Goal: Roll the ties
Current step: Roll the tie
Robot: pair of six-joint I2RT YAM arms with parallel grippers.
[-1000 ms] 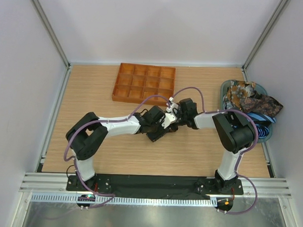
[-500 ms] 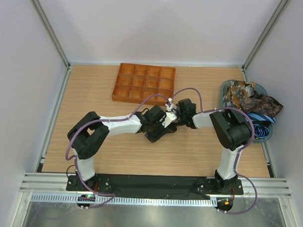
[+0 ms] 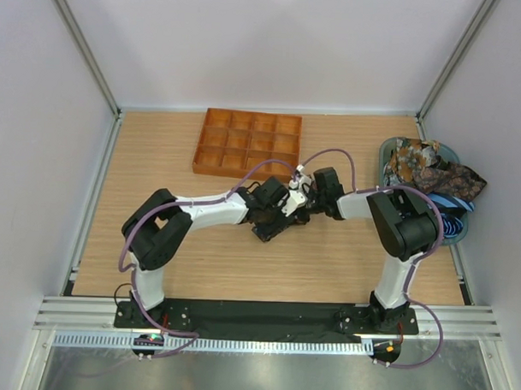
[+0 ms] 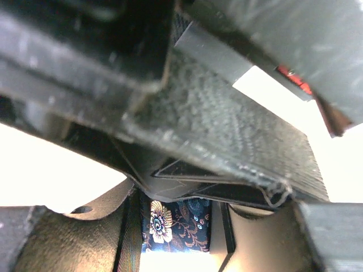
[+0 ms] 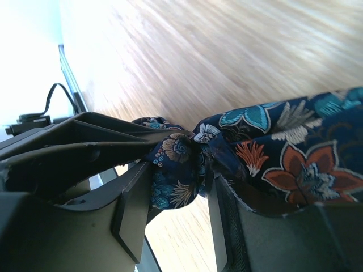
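Far left first: the pale wooden bench [image 3: 159, 157] carries the orange gridded plastic tray [image 3: 236, 172] towards the back. Just in front of that tray's near right corner sit the left fingers [image 4: 128, 241], and they're clenched on the navy floral fabric necktie [image 4: 176, 224]: a flowered patch fills the whole gap between them. Same spot in front of the tray, nose to nose with them, are the right fingers [image 5: 133, 209]. They too are grasping that necktie, with a bunched knot of cloth wedged between them and the wider stretch running off past the right-hand finger, clear of the bench. Well to the right of the tray, by the side wall, a round teal tub [image 3: 385, 153] holds a heap of brown-and-orange patterned ties [image 3: 432, 171], with blue striped ties [image 3: 452, 226] spilling over its near edge.
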